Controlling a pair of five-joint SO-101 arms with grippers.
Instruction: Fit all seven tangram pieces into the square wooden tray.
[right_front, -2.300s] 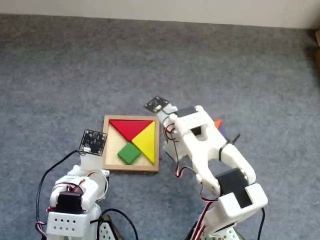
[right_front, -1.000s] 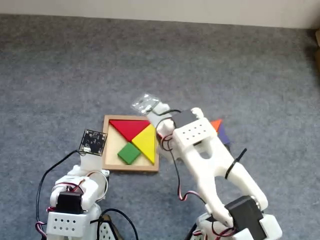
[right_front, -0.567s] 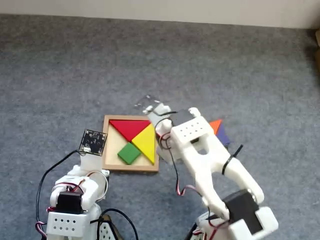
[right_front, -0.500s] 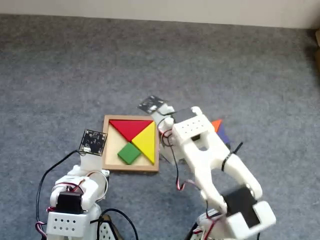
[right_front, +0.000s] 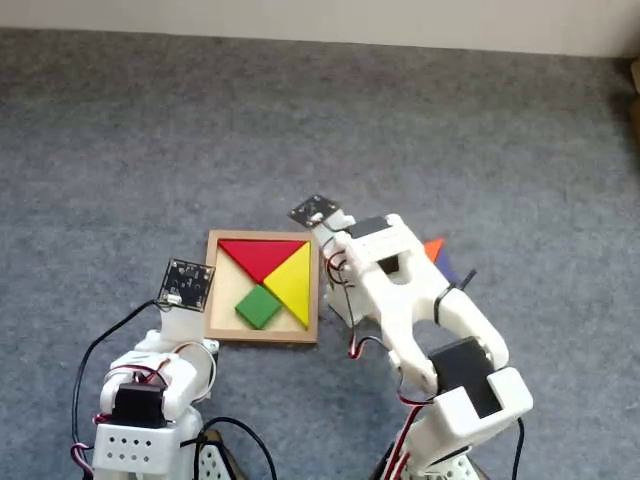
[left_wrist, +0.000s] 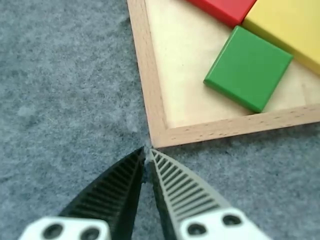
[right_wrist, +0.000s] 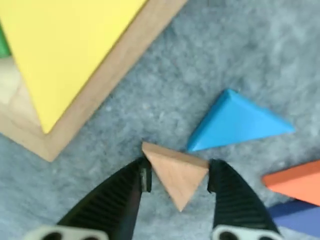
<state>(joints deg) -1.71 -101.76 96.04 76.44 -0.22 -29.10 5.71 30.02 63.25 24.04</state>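
Tan wooden triangle (right_wrist: 175, 172) between closing jaws of right tool (right_wrist: 178, 176), apex toward wrist, left tool (left_wrist: 146, 156) closed.

- A grey carpeted surface (right_front: 450, 130) is spread under everything.
- The square wooden tray (right_front: 265, 336) is laid flat on it.
- Near one tray corner, a blue triangle (right_wrist: 235, 122) and a plain wooden triangle (right_wrist: 176, 172) are seen close together.
- An orange piece (right_wrist: 295, 181) and a dark blue piece (right_wrist: 300, 215) are found side by side near them.

Grey, short-napped carpet (right_front: 480, 130) covers the whole surface. A pale strip (right_front: 320, 18) runs along its far edge, and something brown (right_front: 637, 80), too cut off to identify, shows at the right border.
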